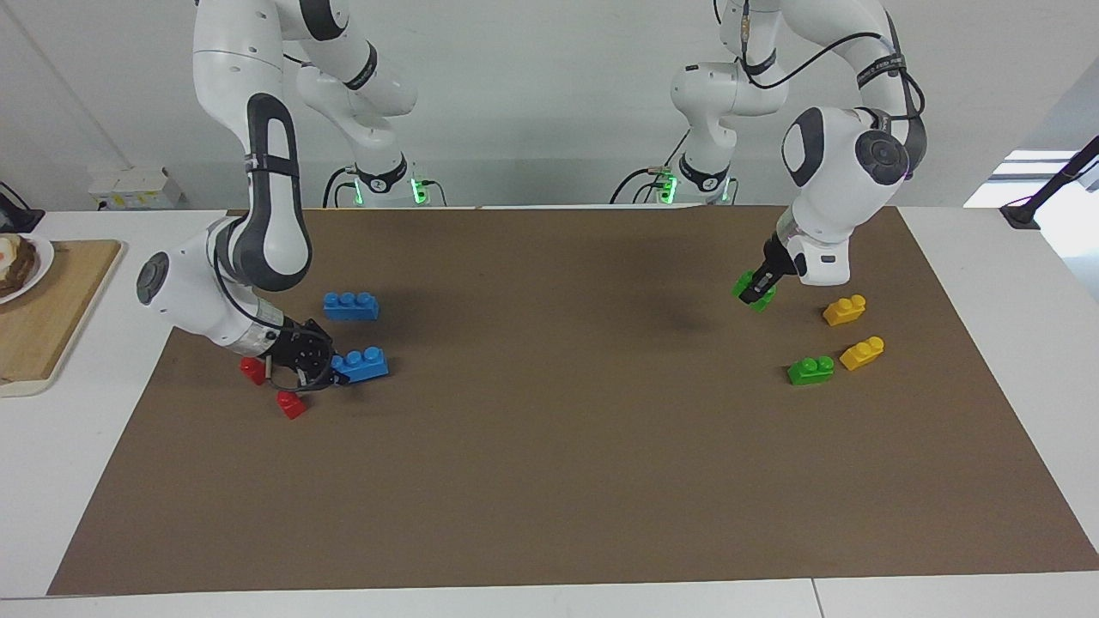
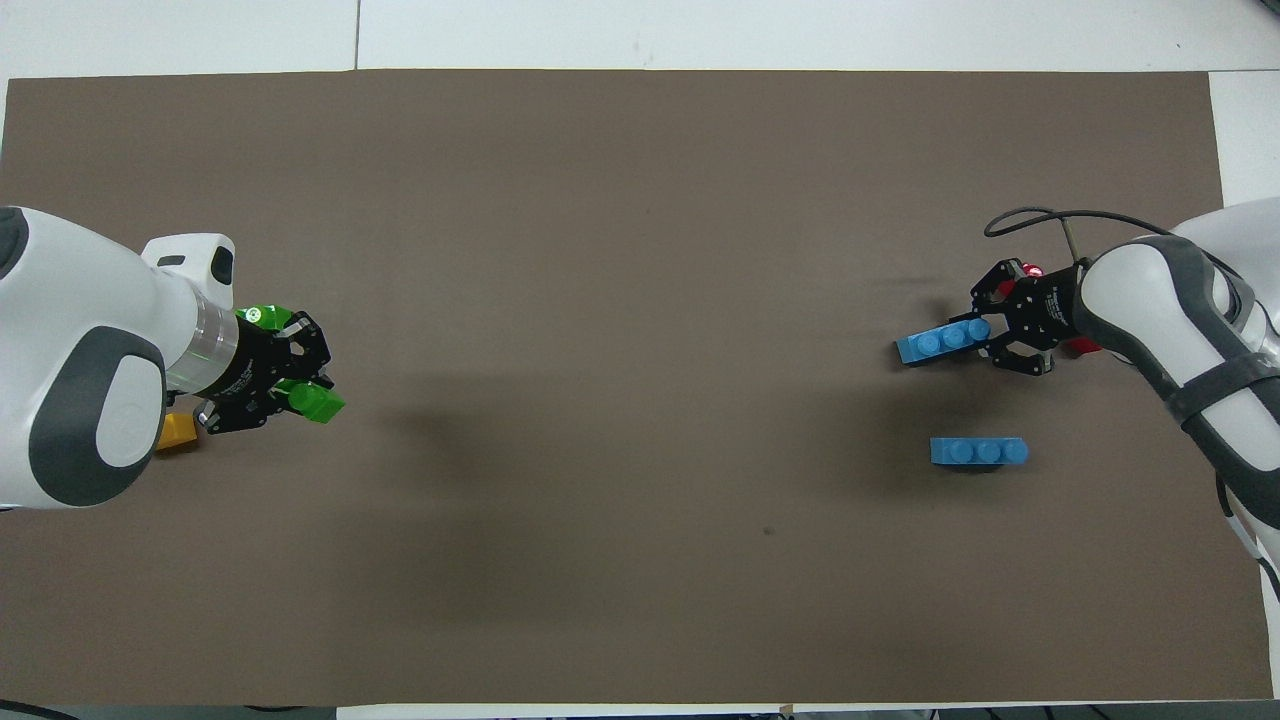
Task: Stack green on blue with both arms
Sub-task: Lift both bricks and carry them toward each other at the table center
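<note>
My left gripper point(image 1: 757, 287) is shut on a green two-stud brick point(image 1: 743, 284) and holds it above the brown mat point(image 1: 549, 446) at the left arm's end; it also shows in the overhead view point(image 2: 300, 385) with the green brick point(image 2: 320, 403). A second green brick point(image 1: 810, 370) lies on the mat. My right gripper point(image 1: 330, 369) is shut on one end of a blue three-stud brick point(image 1: 362, 364), tilted low over the mat at the right arm's end; in the overhead view the gripper point(image 2: 985, 335) holds the blue brick point(image 2: 938, 343). A second blue brick point(image 1: 351, 305) lies nearer to the robots.
Two yellow bricks point(image 1: 844, 310) point(image 1: 862, 353) lie beside the loose green brick. Two small red bricks point(image 1: 252, 369) point(image 1: 292, 403) lie by my right gripper. A wooden board point(image 1: 51, 318) with a plate point(image 1: 39, 257) sits off the mat at the right arm's end.
</note>
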`<state>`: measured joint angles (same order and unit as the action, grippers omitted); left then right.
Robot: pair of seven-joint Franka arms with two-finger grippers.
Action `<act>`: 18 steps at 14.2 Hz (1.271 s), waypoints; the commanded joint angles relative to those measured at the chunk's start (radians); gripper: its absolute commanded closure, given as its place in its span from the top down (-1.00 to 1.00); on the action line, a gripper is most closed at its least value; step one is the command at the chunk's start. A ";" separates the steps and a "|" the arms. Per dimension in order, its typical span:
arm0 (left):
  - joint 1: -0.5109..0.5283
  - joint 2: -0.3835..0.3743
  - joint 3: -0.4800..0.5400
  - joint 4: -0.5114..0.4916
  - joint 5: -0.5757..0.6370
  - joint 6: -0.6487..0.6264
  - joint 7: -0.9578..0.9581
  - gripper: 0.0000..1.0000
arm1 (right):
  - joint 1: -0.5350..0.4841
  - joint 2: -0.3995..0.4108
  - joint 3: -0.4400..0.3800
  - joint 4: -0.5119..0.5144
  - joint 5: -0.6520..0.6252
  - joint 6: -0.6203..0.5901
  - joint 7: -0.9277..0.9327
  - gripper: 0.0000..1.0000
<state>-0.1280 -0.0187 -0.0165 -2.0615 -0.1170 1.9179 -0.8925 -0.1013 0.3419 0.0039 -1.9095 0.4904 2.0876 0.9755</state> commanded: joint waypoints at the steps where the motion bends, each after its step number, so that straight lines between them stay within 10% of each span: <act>1: -0.018 0.002 0.009 0.006 -0.013 0.015 -0.084 -1.00 | 0.095 -0.003 0.002 0.058 0.039 -0.009 0.138 -1.00; 18: -0.191 0.016 0.010 0.001 -0.089 0.185 -0.712 -1.00 | 0.589 -0.018 0.004 -0.038 0.100 0.348 0.698 -1.00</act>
<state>-0.2611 -0.0112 -0.0177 -2.0542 -0.1894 2.0522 -1.5052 0.4681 0.3366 0.0116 -1.9017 0.5380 2.3777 1.6772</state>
